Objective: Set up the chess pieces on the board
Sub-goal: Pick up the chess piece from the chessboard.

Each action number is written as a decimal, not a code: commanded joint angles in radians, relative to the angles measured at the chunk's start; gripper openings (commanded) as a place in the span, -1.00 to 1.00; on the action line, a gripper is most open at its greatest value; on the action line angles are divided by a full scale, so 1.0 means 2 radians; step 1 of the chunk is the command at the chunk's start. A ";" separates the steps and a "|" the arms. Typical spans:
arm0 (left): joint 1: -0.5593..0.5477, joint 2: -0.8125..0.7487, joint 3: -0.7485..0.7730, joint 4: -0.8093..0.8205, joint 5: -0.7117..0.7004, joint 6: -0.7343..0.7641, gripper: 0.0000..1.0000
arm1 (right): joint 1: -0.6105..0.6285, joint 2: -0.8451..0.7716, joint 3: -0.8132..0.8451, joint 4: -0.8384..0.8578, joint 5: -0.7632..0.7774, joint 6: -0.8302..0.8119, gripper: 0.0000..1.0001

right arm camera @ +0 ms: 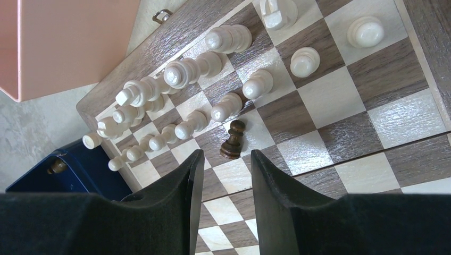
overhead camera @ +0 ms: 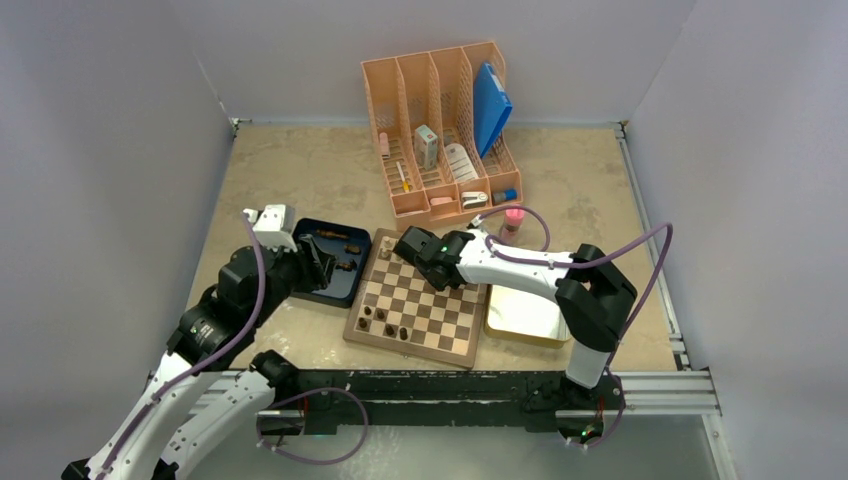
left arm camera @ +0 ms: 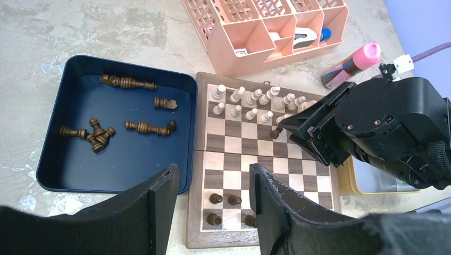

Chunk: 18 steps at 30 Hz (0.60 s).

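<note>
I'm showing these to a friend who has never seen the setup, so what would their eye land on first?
Probably the board mid-table, with pale pieces lined up in two rows on its far side and one dark pawn lying alone just in front of them, right by the open right gripper. Next, the dark blue tray to the board's left, where several dark pieces lie on their sides.

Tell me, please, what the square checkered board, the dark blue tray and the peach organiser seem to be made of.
Checkered board: wood, visible grain. Dark blue tray: smooth, rounded corners; metal or plastic. Peach organiser: likely moulded plastic, lattice walls.
</note>
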 commanded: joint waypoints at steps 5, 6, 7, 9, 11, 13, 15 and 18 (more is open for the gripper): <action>-0.001 -0.008 0.006 0.019 0.002 0.009 0.01 | 0.001 0.014 0.013 -0.012 -0.004 0.019 -0.18; -0.001 -0.009 0.005 0.019 0.002 0.010 0.01 | 0.001 0.017 0.015 -0.012 -0.006 0.019 -0.17; -0.001 -0.009 0.006 0.019 0.002 0.010 0.01 | 0.001 0.019 0.016 -0.012 -0.007 0.019 -0.17; -0.001 -0.009 0.005 0.018 0.002 0.010 0.01 | 0.001 0.022 0.018 -0.012 -0.009 0.020 -0.18; -0.002 -0.009 0.006 0.018 0.001 0.010 0.01 | 0.001 0.024 0.016 -0.011 -0.011 0.020 -0.18; -0.001 -0.009 0.005 0.018 0.001 0.010 0.01 | 0.001 0.025 0.014 -0.011 -0.009 0.022 -0.18; -0.001 -0.009 0.006 0.019 0.001 0.010 0.01 | 0.001 0.025 0.013 -0.009 -0.008 0.021 -0.17; -0.001 -0.010 0.005 0.019 0.001 0.011 0.01 | 0.001 0.027 0.017 -0.011 -0.003 0.018 -0.17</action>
